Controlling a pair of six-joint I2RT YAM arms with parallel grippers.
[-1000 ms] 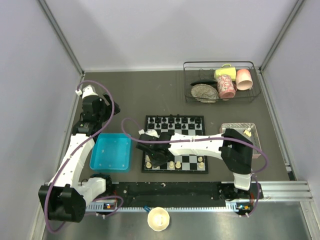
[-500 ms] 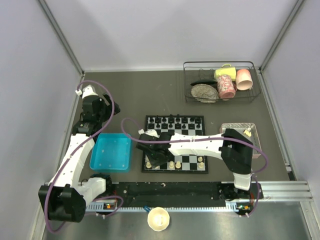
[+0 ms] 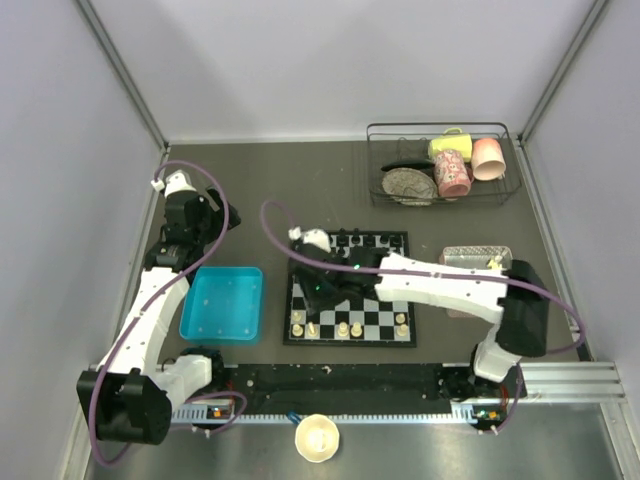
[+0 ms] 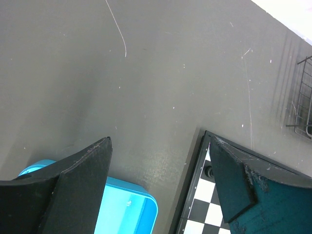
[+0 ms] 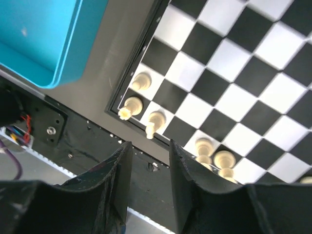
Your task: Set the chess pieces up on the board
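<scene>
A dark grey, lightly scratched table fills the middle of the overhead view. A black-and-white chessboard lies flat at its centre. A bright blue tray sits just left of it, and a pinkish-grey tray sits to its right. A wire basket stands at upper right, well apart.

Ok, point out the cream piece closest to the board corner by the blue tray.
The piece on the dark corner square itself; the rest stand at least one square farther off.
</scene>
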